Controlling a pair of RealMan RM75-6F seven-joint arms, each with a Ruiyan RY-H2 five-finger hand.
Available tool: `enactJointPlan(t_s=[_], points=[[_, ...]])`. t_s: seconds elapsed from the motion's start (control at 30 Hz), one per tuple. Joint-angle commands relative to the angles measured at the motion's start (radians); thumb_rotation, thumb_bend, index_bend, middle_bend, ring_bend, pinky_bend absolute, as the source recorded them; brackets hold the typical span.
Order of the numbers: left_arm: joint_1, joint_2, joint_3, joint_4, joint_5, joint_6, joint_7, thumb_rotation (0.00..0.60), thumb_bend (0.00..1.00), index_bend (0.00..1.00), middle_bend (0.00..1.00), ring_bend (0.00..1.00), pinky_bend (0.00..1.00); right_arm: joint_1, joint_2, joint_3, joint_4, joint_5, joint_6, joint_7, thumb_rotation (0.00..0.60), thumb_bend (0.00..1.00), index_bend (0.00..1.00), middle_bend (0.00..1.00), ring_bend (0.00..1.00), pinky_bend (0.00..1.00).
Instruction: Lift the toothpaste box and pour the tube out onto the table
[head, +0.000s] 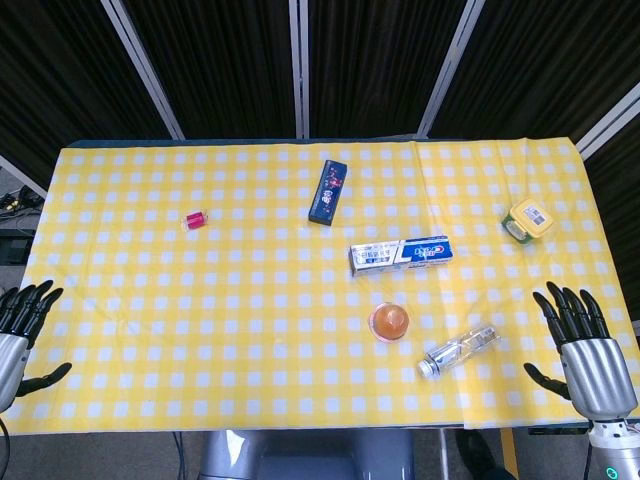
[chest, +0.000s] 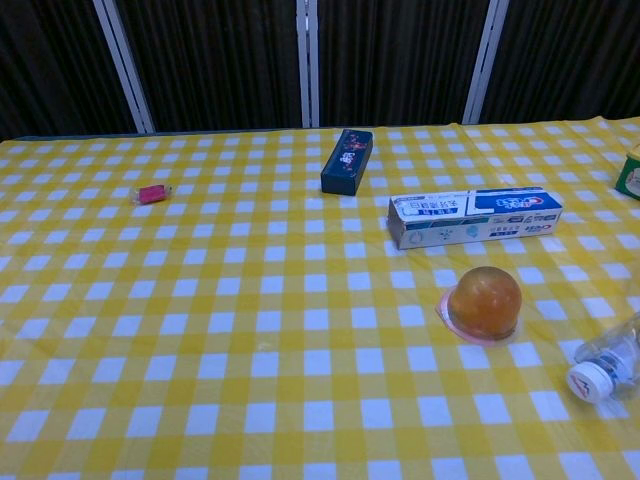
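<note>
The blue and white toothpaste box (head: 400, 254) lies flat on the yellow checked table, right of centre; in the chest view the toothpaste box (chest: 474, 217) lies lengthwise with its grey end to the left. No tube shows outside it. My left hand (head: 20, 330) hovers at the table's near left edge, fingers spread, holding nothing. My right hand (head: 585, 350) stands at the near right edge, fingers apart and empty, well clear of the box. Neither hand shows in the chest view.
A dark blue box (head: 328, 191) lies behind the toothpaste box. A small pink item (head: 194, 220) sits at the left. An orange dome-shaped jelly cup (head: 389, 322) and a lying clear bottle (head: 458, 351) are in front. A yellow-lidded container (head: 527, 220) stands at the right.
</note>
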Motion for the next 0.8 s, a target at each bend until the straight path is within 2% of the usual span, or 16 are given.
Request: enactJointPlan(t_s=[0.03,0.3,0.43,0.57,0.63,0.8], points=[[0.000,0.000,0.000,0.001,0.002,0.001,-0.003,0.600,0.00,0.00,0.00,0.00,0.00,-0.001,0.000,0.000,0.001,0.000,0.000,0.000,0.600,0.00,0.01,0.00,0.00,0.00],[-0.007,-0.008,-0.004,0.007,0.000,-0.009,-0.002,0.600,0.00,0.00,0.00,0.00,0.00,0.014,-0.012,0.002,0.011,0.024,-0.040,0.001,0.600,0.00,0.01,0.00,0.00,0.00],[-0.016,-0.019,-0.009,0.012,-0.007,-0.023,0.012,0.600,0.00,0.00,0.00,0.00,0.00,0.074,-0.013,0.034,0.012,0.051,-0.120,0.005,0.600,0.00,0.02,0.00,0.00,0.00],[-0.028,-0.027,-0.017,0.014,-0.031,-0.049,0.016,0.600,0.00,0.00,0.00,0.00,0.00,0.199,-0.018,0.105,0.014,0.097,-0.267,0.017,0.600,0.00,0.03,0.00,0.00,0.00],[-0.036,-0.032,-0.026,0.017,-0.049,-0.063,0.020,0.600,0.00,0.00,0.00,0.00,0.00,0.286,-0.040,0.151,0.043,0.137,-0.373,0.031,0.600,0.00,0.03,0.00,0.00,0.00],[-0.049,-0.045,-0.037,0.031,-0.087,-0.095,0.032,0.600,0.00,0.00,0.00,0.00,0.00,0.469,-0.114,0.220,0.147,0.282,-0.647,0.049,0.600,0.00,0.03,0.00,0.00,0.00]])
